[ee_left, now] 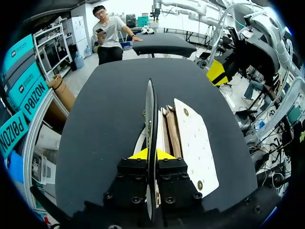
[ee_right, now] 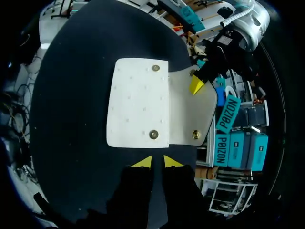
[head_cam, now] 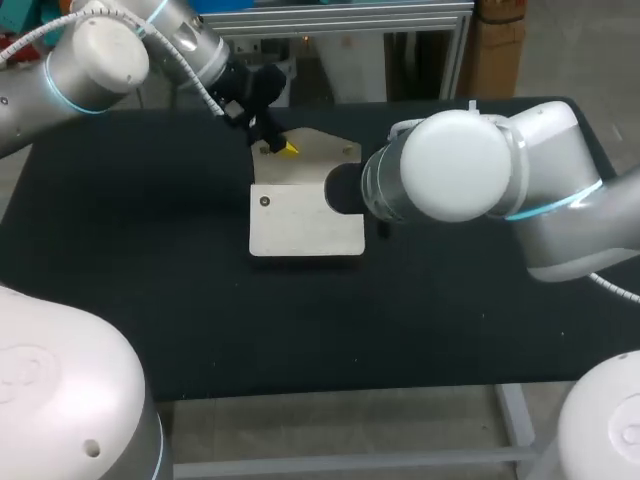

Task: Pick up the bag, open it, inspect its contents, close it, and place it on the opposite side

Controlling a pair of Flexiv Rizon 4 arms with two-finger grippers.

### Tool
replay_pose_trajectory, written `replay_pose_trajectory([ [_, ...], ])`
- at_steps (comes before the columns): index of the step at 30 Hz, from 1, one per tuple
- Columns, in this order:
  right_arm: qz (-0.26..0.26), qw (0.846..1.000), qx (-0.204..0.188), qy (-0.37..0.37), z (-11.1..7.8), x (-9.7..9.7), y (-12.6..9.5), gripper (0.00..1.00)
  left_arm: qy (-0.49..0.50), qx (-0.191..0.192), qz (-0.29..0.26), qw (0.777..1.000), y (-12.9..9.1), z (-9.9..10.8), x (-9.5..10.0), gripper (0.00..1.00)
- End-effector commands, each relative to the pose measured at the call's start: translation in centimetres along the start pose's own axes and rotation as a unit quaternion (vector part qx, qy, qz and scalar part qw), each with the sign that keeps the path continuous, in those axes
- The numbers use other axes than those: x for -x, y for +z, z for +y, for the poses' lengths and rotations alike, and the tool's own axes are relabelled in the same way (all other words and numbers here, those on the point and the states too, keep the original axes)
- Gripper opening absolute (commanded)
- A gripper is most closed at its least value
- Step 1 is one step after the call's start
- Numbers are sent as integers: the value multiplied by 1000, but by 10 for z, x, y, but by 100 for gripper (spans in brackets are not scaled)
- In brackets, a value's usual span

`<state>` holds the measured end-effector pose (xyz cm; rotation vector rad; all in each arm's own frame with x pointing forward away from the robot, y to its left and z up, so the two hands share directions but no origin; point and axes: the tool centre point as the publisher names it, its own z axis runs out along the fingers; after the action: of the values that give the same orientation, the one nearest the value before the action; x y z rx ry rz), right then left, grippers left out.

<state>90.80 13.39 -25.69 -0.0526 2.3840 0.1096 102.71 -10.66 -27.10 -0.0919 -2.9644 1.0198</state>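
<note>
Left arm (head_cam: 90,60) comes in over the far left corner of the bench (head_cam: 120,250). Its jaws are down at the far left corner of the bag's flap (head_cam: 320,150). In the left wrist view the left jaws are clamped on that flap (ee_left: 150,109). The flap stands edge-on between the yellow tips (ee_left: 138,154), with one tip on each side touching it.

The bag (head_cam: 305,225) sits mid-bench. It's flat and beige, and its flap is folded back toward the far edge. The front panel faces up, with one metal snap (head_cam: 265,201) showing near its left side. In the left wrist view the bag body (ee_left: 198,143) lies just beside the held flap, and a slit of brown lining shows between them. In the right wrist view the front panel (ee_right: 138,107) is perforated and carries two snaps (ee_right: 153,134). The flap behind it has another snap (ee_right: 196,135), and the left arm's yellow tip (ee_right: 195,86) is on the flap's far corner.

Right arm (head_cam: 460,165) comes in from the right, and its wrist is over the bag's right edge. In the head view the arm's own body hides its jaws. In the right wrist view the right jaws are closed to a thin gap between the yellow tips (ee_right: 143,162), with nothing in them. They sit over bare bench just short of the bag's near edge, not touching it.
</note>
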Motion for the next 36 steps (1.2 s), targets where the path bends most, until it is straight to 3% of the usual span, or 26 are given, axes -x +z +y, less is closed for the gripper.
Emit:
replay_pose_trajectory([
  [1, -1, 1000, 0, 0, 0, -1, -1, 0, 0, 0, 7, 1000, 0, -1, 3, 0],
  [6, -1, 1000, 0, 0, 0, -1, -1, 0, 0, 0, 7, 1000, 0, -1, 3, 0],
  [9, -2, 1000, 2, -8, 4, 5, 1, 0, -8, -20, -24, 999, -9, -3, -1, 0],
  [13, -1, 1000, 3, -18, 8, 14, 4, 0, -14, -19, -62, 998, -15, -10, -8, 0],
  [26, 2, 1000, 23, -20, 19, 45, 46, 0, -7, -17, -91, 996, -10, -26, -26, 0],
  [36, -3, 999, 30, -37, 31, 50, 57, 0, -3, -11, -112, 994, -11, -29, -32, 0],
])
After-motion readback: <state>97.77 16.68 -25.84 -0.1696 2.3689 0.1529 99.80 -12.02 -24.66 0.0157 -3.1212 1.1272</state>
